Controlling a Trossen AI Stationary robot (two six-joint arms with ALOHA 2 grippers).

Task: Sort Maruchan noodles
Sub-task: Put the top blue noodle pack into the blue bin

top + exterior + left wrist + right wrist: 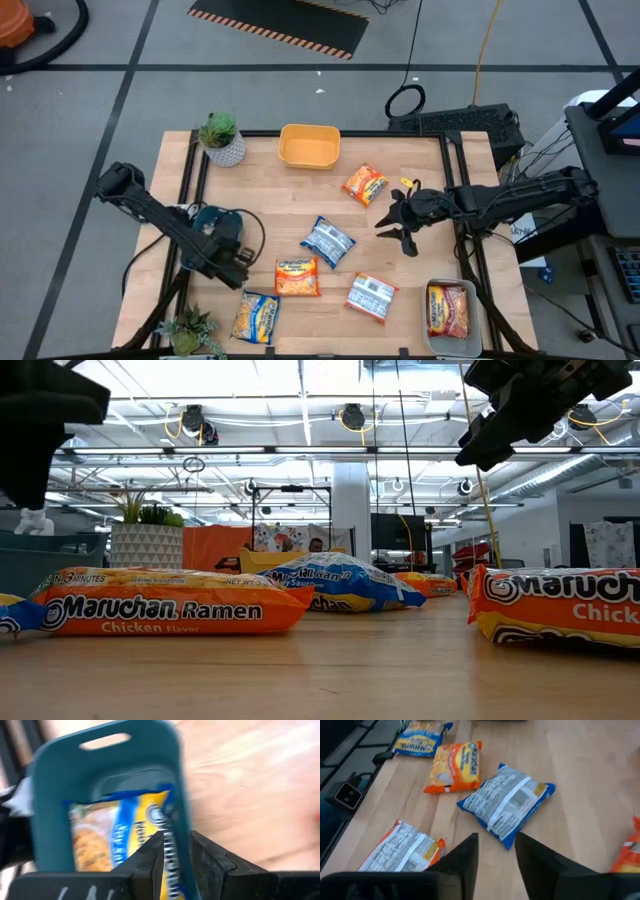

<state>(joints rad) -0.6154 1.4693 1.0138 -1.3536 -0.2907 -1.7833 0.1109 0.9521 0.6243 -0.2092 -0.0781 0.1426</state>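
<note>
Several Maruchan packets lie flat on the wooden table: an orange one (364, 184), a blue one (327, 242), an orange one (297, 277), a blue-and-yellow one (256, 316) and an orange one lying back-up (371, 296). A red packet (449, 310) lies in the clear bin (431, 333). My left gripper (176, 851) grips the rim of the blue bin (45, 810), where a blue-and-yellow packet (120, 830) lies. My right gripper (400, 228) is open in the air, right of the blue packet (507, 805).
The yellow bin (310, 147) stands at the table's far edge with a potted plant (222, 140) to its left. Another plant (190, 330) sits at the near left corner. Black rails run along the table's left and right sides.
</note>
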